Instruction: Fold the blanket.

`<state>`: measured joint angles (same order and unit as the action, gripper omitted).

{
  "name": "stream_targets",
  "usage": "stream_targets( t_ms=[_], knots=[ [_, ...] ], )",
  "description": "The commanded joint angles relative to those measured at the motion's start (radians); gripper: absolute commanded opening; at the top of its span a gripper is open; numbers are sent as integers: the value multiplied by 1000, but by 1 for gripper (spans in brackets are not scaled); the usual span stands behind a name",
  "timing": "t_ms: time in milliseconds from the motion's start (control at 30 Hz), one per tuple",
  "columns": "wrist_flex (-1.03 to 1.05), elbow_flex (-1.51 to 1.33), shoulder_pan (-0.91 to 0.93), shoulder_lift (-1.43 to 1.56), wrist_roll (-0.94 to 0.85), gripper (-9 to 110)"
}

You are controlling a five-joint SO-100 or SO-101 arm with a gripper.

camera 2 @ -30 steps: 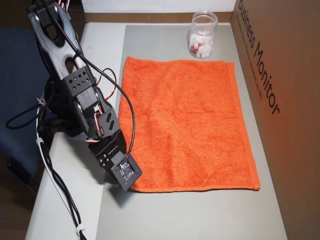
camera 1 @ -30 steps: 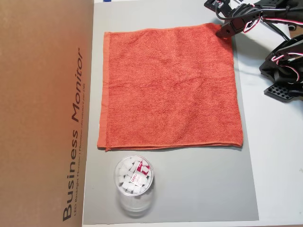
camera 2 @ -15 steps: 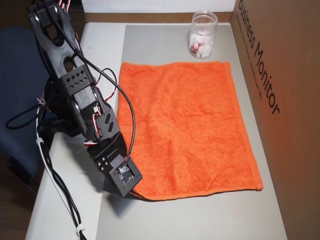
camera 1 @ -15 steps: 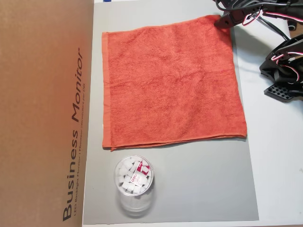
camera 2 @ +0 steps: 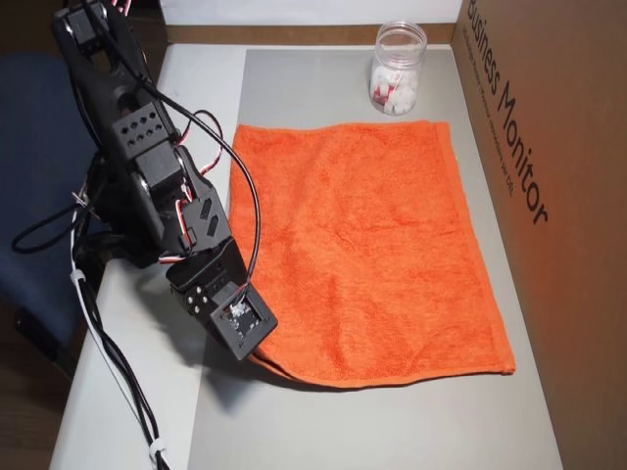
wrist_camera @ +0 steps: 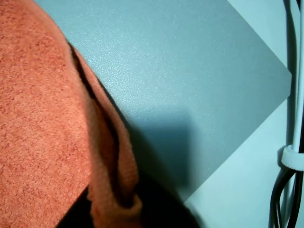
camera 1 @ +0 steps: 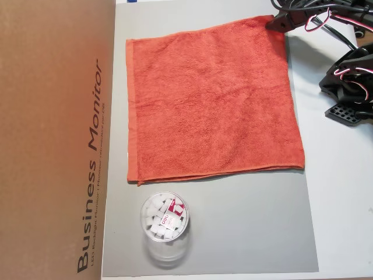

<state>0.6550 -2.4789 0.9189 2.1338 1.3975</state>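
Observation:
The orange-red blanket [camera 1: 213,99] lies spread flat on the grey mat [camera 1: 233,233], two layers, roughly square. It also shows in another overhead view [camera 2: 372,245]. My gripper [camera 1: 273,24] is at the blanket's top right corner in an overhead view, and at its near left corner in the other [camera 2: 257,351]. In the wrist view the blanket's hemmed corner [wrist_camera: 111,190] is bunched and curls up between the dark jaws at the bottom edge. The jaws look shut on that corner, which is raised only slightly off the mat [wrist_camera: 190,71].
A clear plastic jar [camera 1: 165,224] of white pieces stands on the mat beside the blanket's near edge, and by its far edge in the other overhead view [camera 2: 397,69]. A brown cardboard box [camera 1: 52,140] borders the mat. Cables [wrist_camera: 289,156] run along the white table.

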Motion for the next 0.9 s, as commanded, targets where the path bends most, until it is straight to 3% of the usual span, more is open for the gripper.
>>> stream_targets(
  t_ms=[0,167,400,867],
  knots=[
    [23,35,-2,58,9,0],
    [37,37,-21,121,14,0],
    [43,61,-127,199,179,0],
    [41,155,-273,261,316,0]
  ],
)
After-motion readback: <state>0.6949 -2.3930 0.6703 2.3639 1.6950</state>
